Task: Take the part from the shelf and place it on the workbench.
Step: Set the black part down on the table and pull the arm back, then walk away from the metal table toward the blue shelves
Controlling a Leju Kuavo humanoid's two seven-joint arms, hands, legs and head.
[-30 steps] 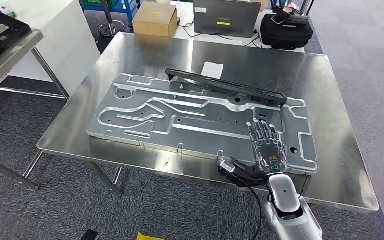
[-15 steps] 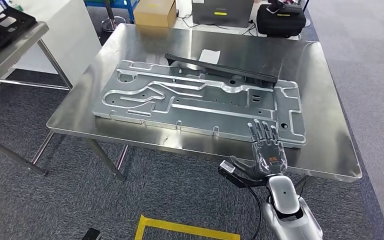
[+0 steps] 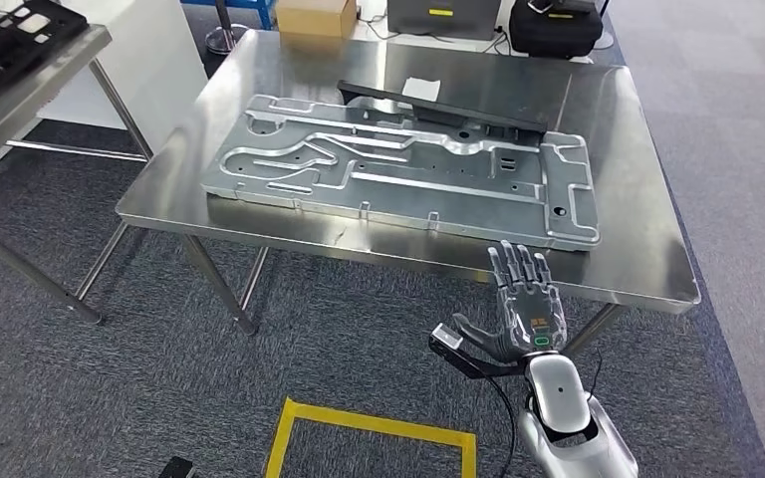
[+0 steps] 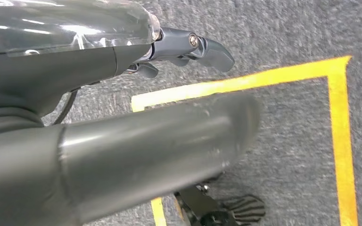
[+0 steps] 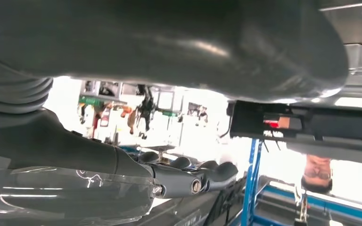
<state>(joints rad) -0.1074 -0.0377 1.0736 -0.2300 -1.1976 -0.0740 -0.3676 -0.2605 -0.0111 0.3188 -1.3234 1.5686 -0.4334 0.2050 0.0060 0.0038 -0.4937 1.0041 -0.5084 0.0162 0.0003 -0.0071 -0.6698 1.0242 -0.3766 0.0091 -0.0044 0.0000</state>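
1. Grey carpet with yellow floor tape (image 3: 369, 428) is lying under a steel worktop (image 3: 647, 269), and a laptop and a cardboard box are sitting just behind it.
2. Flat on that worktop, the big silver part (image 3: 408, 169) is resting just beyond the right hand's fingertips, with a long black bar (image 3: 448, 108) leaning along its far edge.
3. Hovering off the worktop's near edge, the right hand (image 3: 528, 299) is showing its fingers stretched out and apart, gripping nothing and clear of the part.
4. Down by the floor tape, the left hand (image 4: 188, 47) is hanging with nothing seen in it; whether its fingers are spread or curled, I cannot tell.
5. Judging by this, the placing is looking done: the part is lying on the worktop and no hand is touching it.
6. What is left, I'd say, is little more than drawing the arm clear.
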